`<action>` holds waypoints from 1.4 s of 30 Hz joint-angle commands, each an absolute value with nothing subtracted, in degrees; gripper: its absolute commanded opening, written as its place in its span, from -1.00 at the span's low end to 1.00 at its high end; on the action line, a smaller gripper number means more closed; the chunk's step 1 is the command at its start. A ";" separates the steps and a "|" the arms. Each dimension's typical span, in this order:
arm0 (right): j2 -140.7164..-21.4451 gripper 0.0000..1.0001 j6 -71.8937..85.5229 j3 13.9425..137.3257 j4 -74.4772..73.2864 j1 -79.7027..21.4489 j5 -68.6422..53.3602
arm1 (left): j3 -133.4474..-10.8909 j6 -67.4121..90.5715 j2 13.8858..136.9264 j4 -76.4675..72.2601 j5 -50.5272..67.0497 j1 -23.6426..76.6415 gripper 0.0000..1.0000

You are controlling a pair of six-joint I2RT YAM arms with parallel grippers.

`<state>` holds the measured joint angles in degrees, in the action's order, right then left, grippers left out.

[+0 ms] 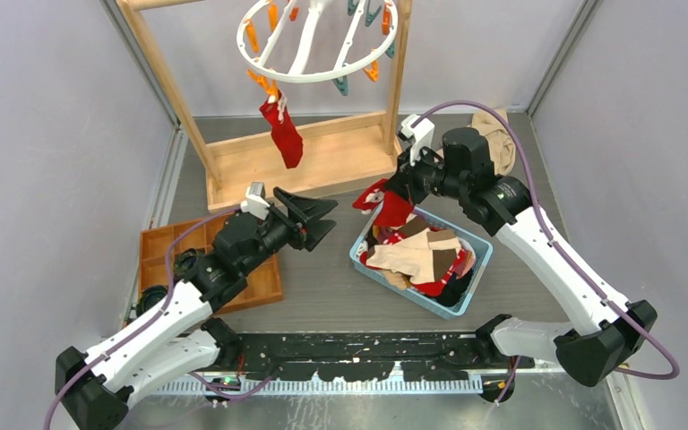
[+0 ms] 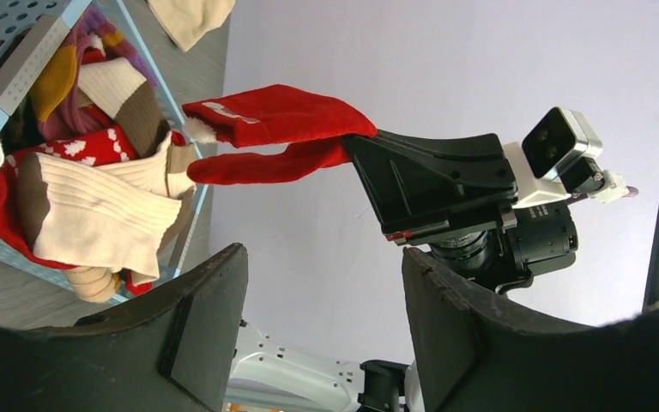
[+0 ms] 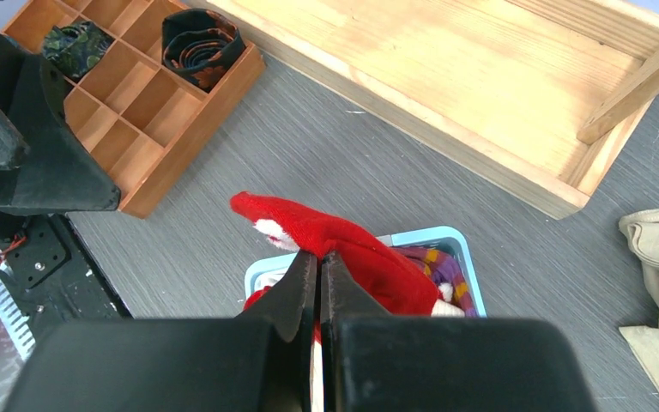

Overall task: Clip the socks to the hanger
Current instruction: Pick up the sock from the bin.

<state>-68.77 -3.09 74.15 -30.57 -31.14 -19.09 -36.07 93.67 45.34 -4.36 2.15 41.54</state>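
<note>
A: Where is there room on the table [image 1: 322, 287]?

B: A bare strip runs between the wooden compartment tray [image 1: 157, 251] at the left edge and the blue basket [image 1: 484, 246]. The left gripper [image 1: 331, 215], jaws apart, hangs over its far end.

A: And toward the hanger [image 1: 322, 78]?

B: The wooden frame [image 1: 166, 81] flanks it with 2 uprights, and 1 hanging red sock [image 1: 285, 134] dangles in between. The right gripper [image 3: 318, 262], clamped on another red sock [image 3: 326, 236], fills the gap before the basket.

Grey table [image 1: 322, 279] bears wooden frame [image 1: 322, 161], blue basket [image 1: 400, 288], compartment tray [image 1: 157, 246], beige cloth [image 1: 499, 148].
</note>
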 commanded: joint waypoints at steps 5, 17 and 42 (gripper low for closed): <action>-69.77 -0.99 -2.75 76.08 -26.25 -32.42 -18.67 | -40.37 95.71 50.95 -8.86 4.94 41.88 0.33; -68.58 -0.98 -2.42 75.14 -25.66 -33.90 -23.78 | -42.30 98.75 60.39 -16.72 4.39 42.10 0.35; -62.56 -0.99 -16.83 70.49 -27.88 -39.99 -24.80 | -45.22 93.77 64.64 -16.51 4.19 42.10 -0.48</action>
<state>-64.97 -12.86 70.22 -28.86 -38.96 -25.32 -42.09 96.90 64.36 -14.39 4.08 41.89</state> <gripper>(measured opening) 0.047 0.370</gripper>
